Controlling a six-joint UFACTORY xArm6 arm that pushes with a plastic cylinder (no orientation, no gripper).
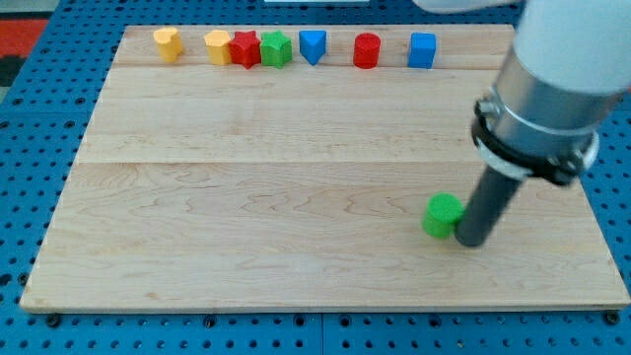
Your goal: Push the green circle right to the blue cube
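Observation:
The green circle (443, 214) lies on the wooden board at the lower right. My tip (471, 241) rests on the board right beside it, on its right side, touching or nearly touching it. The blue cube (422, 50) stands in the row along the view's top edge, far above the green circle and slightly to its left.
Along the board's top edge stand a yellow block (168, 43), another yellow block (217, 45), a red block (245, 48), a green block (276, 48), a blue block (313, 45) and a red cylinder (367, 50). The wooden board (246, 197) lies on a blue pegboard.

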